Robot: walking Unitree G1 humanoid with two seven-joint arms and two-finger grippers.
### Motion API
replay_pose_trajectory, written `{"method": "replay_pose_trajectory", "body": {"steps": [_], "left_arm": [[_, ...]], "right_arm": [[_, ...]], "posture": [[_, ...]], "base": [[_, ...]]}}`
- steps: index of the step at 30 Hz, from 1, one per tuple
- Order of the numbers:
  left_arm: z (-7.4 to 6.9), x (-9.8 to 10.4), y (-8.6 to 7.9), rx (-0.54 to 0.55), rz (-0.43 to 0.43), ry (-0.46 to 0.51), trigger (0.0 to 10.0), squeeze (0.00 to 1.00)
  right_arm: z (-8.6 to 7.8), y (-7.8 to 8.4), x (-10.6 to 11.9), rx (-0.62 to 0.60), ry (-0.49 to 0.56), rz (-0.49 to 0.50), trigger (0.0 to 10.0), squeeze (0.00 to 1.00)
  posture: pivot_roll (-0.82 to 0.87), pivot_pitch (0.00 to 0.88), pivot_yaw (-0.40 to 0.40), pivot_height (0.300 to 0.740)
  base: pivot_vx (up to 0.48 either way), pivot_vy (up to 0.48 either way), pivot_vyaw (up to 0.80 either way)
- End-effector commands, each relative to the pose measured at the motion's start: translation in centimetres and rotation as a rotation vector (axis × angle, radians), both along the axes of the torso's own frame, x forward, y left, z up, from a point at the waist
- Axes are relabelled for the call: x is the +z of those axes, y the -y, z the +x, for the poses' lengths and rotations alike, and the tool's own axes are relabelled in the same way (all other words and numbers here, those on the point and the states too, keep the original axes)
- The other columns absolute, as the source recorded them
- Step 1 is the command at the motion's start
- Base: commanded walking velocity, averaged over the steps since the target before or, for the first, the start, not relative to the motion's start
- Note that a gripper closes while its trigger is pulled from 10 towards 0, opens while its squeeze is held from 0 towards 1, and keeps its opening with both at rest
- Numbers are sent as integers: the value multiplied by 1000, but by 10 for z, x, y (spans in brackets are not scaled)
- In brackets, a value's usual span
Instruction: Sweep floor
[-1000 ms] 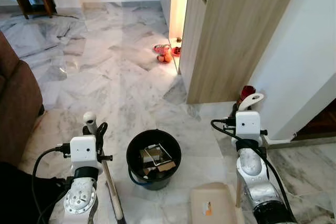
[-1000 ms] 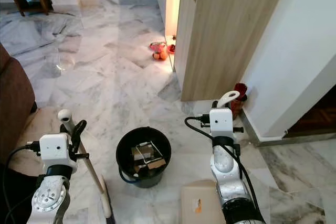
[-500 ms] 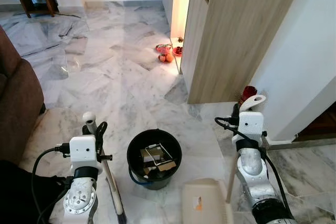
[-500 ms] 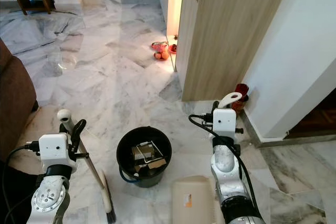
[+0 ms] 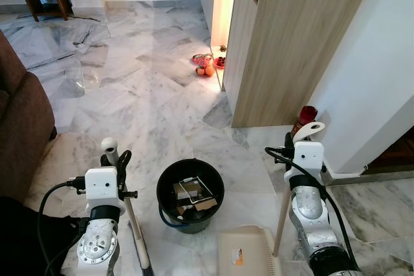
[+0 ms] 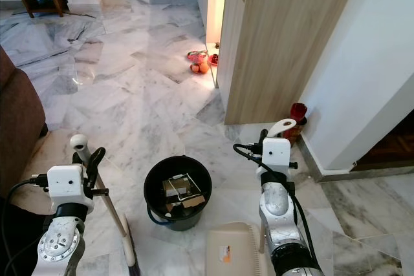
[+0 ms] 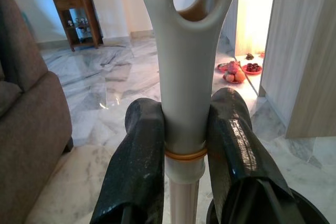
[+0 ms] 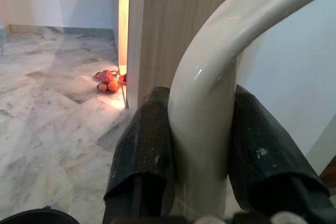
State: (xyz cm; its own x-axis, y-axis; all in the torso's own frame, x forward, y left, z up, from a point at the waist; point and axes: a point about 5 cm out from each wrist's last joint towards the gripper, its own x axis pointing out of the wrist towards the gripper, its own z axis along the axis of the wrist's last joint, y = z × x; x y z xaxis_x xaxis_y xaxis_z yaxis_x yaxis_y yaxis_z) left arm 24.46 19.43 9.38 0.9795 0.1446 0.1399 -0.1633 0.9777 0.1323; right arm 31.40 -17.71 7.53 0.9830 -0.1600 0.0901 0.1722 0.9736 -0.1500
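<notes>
Left jaws: clamped on broom handle | right jaws: clamped on dustpan handle

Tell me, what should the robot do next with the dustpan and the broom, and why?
Probably tip the dustpan over the black bucket. The right gripper is shut on the dustpan handle, and the pan sits right beside the bucket, which already holds rubbish. The left gripper holds the broom upright on the bucket's other side, so it can wait.

broom: head cut off | dustpan: front cut off | bucket: contents unclear
</notes>
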Motion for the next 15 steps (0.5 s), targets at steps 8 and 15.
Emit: {"method": "replay_pose_trajectory", "body": {"steps": [8,15], "left_arm": [[2,4,2,-13,1,17,10000,0],[2,4,3,-11,-2,18,10000,0]], "right_arm": [[6,0,10,-5,43,51,10000,0],[7,-1,11,10,48,62,10000,0]], "posture": [[124,113,-29,740],[116,110,-33,740]], "base": [[0,0,0],[0,0,0]]}}
